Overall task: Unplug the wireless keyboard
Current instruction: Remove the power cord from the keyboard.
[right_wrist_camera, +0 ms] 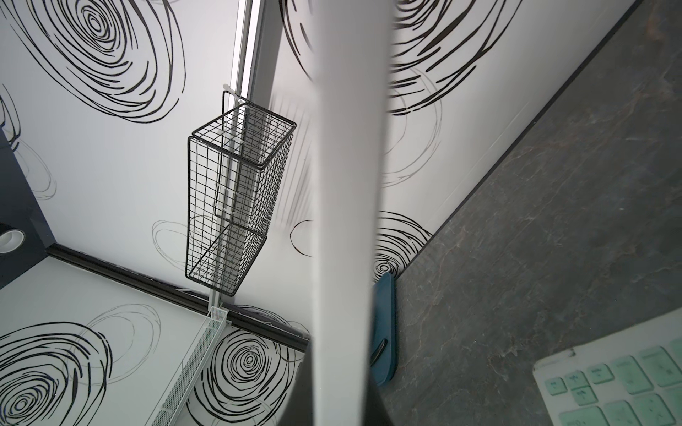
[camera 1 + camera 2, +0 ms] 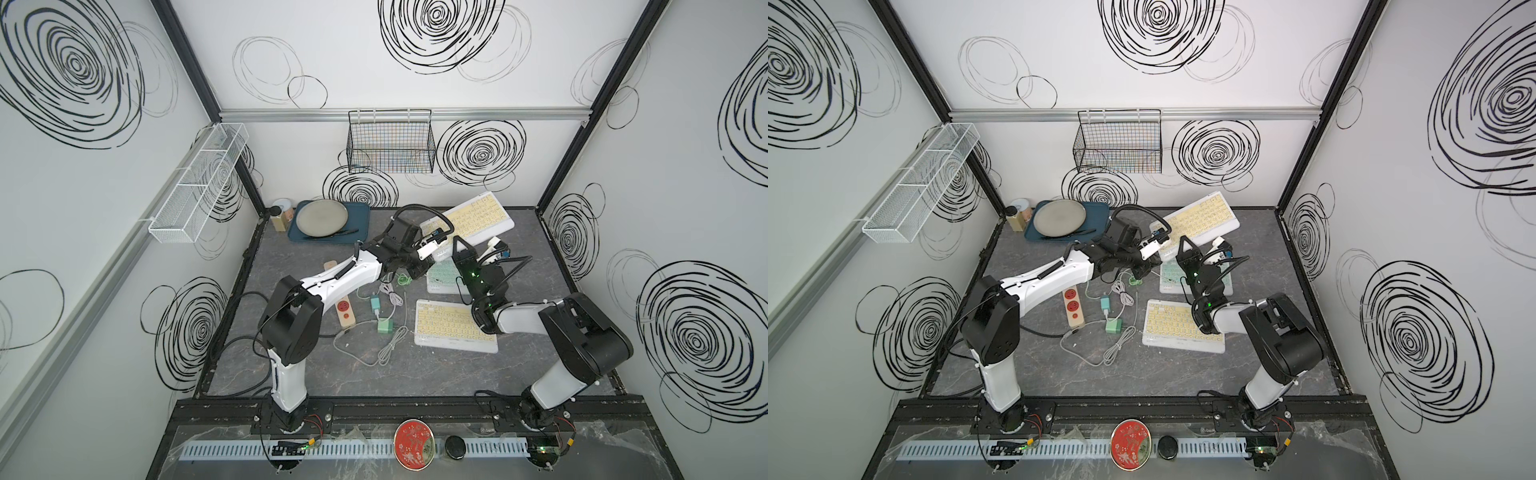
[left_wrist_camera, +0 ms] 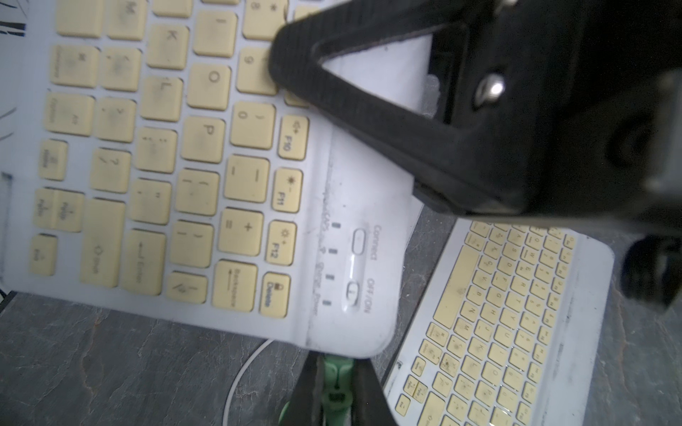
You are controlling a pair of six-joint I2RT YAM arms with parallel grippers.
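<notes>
The wireless keyboard, white with yellow keys, lies at the back right in both top views and is raised off the table at its near end in the left wrist view. My right gripper is shut on that end; its upper finger rests on the keys, and the white edge runs between its jaws. My left gripper is shut on a green plug whose tip meets the keyboard's edge. Whether the plug sits in the socket is hidden.
A green-keyed keyboard and a second yellow-keyed keyboard lie in front of the held one. Left of them are a wooden power strip, green chargers and loose white cables. A blue tray with a plate stands at the back.
</notes>
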